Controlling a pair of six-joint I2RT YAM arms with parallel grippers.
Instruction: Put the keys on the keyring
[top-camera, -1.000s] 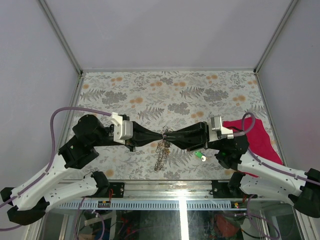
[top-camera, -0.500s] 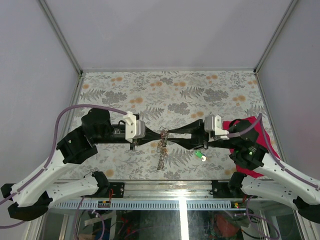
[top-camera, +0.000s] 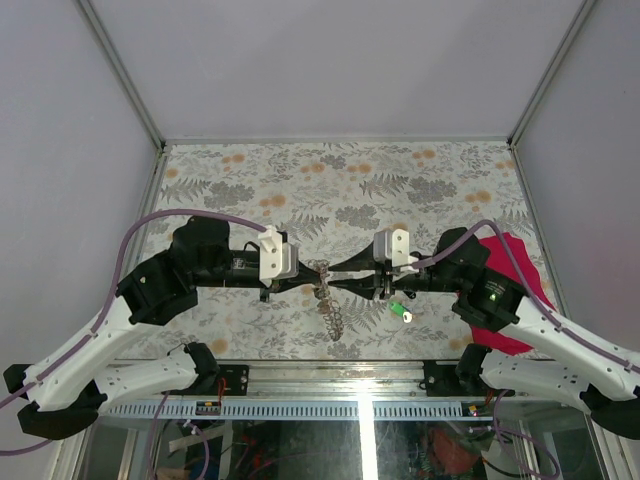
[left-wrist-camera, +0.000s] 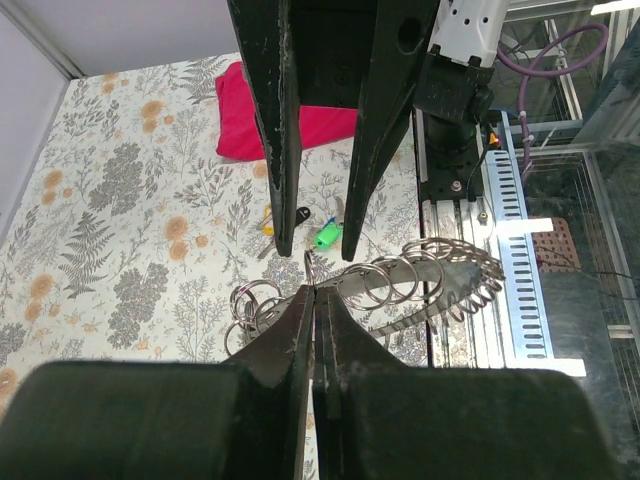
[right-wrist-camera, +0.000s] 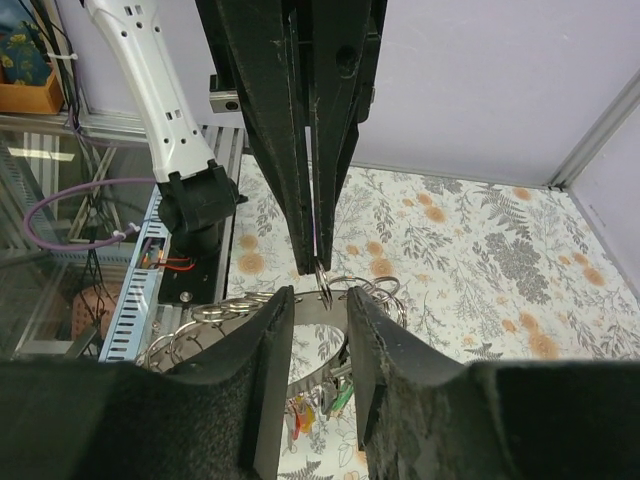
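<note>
Right arm: reaches further left, its wrist nearer the table centre and its elbow over more of the crimson cloth (top-camera: 522, 268).
Right gripper (top-camera: 336, 276): fingers now parted; 1.0 s ago they were closer together.
Left gripper (top-camera: 313, 272): wrist shifted right.
Keyring (top-camera: 322, 268): chain (top-camera: 334, 318) now trails down-right, no longer straight down.

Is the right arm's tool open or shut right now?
Open. The black right tool has its two fingers well apart in the left wrist view, and its own camera shows the same gap.
</note>
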